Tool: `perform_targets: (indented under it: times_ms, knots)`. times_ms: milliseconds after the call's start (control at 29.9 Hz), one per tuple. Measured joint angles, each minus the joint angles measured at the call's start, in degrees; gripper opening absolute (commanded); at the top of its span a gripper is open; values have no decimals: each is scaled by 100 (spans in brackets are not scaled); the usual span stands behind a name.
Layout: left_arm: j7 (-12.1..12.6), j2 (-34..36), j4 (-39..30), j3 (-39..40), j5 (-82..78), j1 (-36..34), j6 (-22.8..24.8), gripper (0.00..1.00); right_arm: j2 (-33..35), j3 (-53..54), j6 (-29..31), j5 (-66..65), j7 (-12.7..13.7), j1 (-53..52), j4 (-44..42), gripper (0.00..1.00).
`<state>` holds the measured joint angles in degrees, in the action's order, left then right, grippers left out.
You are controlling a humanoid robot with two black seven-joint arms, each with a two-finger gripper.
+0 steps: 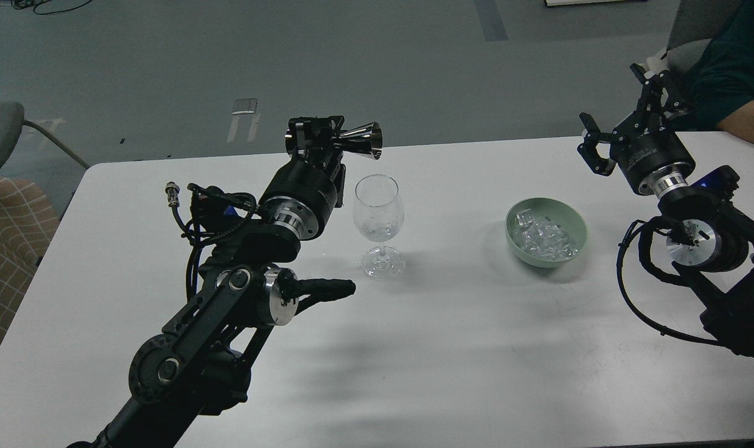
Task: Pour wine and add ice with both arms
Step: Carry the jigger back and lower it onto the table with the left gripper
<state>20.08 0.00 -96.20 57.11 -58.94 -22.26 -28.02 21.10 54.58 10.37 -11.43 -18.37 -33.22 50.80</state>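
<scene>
A clear stemmed wine glass [378,224] stands upright on the white table [451,348], left of centre. My left gripper [318,132] is shut on a shiny metal jigger [359,138], held on its side above and just left of the glass rim. A pale green bowl [573,227] holds several clear ice cubes [542,236] to the right of the glass. My right gripper [626,112] is open and empty, raised near the table's far right edge, beyond the bowl.
A person's teal-sleeved arm [738,68] rests at the table's far right corner, close behind my right gripper. A grey chair [0,134] and a checked cushion [7,249] stand off the table's left side.
</scene>
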Motion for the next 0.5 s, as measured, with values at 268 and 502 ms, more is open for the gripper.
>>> perform_targets:
  times_ms: [268,502]
  knots:
    - [-64,-1,-217,1239,1756,46,0,0,2,0,0,0,0,0,0,100]
    - [-264,0,-225,2644,3532,611,426,3,-21,0,0,0,0,0,0,100]
